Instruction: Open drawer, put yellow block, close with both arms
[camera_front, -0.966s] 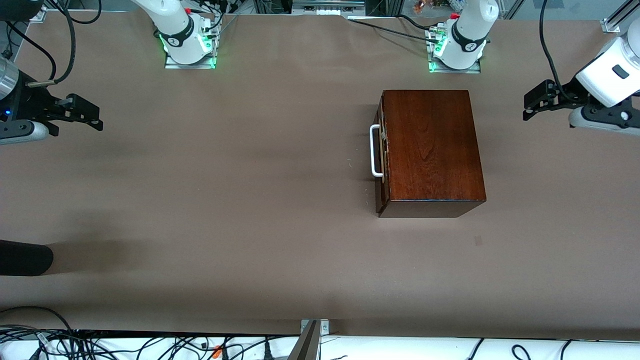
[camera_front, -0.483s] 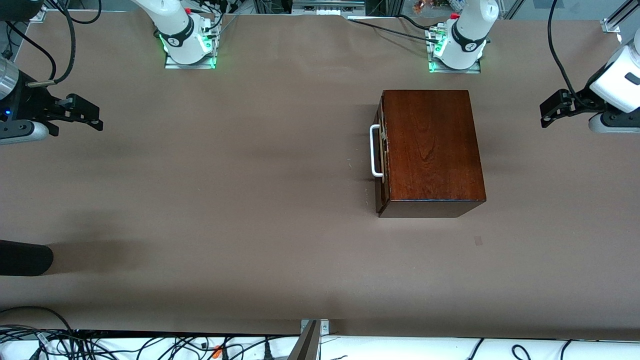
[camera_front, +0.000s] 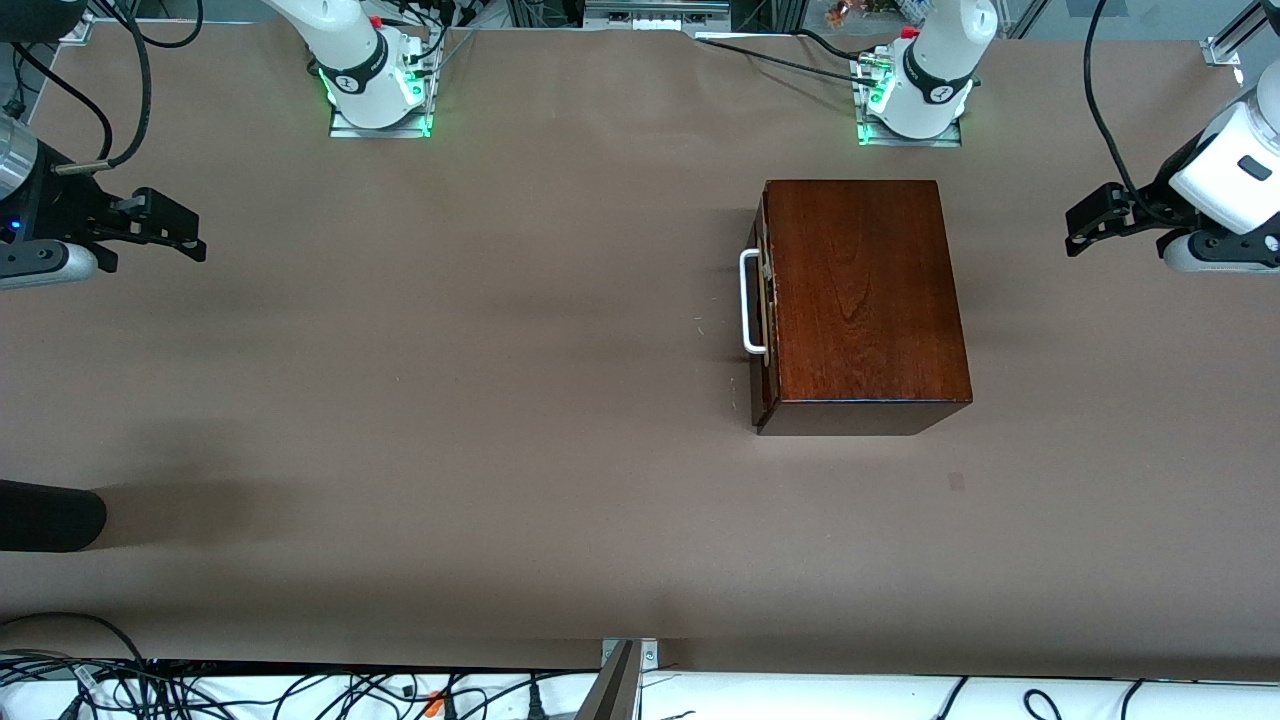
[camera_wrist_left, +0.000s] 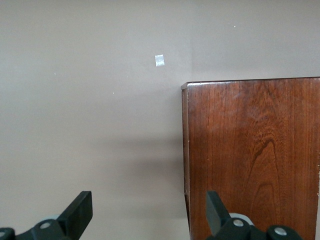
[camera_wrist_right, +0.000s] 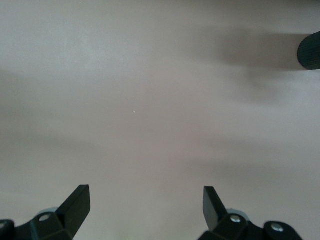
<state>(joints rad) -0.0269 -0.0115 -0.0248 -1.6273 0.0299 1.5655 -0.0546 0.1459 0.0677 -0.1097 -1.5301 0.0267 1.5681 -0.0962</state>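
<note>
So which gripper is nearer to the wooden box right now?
The left. The left gripper is up beside the wooden box, toward the left arm's end of the table. The right gripper waits at the right arm's end, much farther away.

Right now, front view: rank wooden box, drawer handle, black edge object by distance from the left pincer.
1. wooden box: closest to the left pincer, toward the left arm's end.
2. drawer handle: on the box face toward the right arm.
3. black object: table edge, right arm's end.

Left claw (camera_front: 1075, 232) nearer the box (camera_front: 862, 300)
</note>
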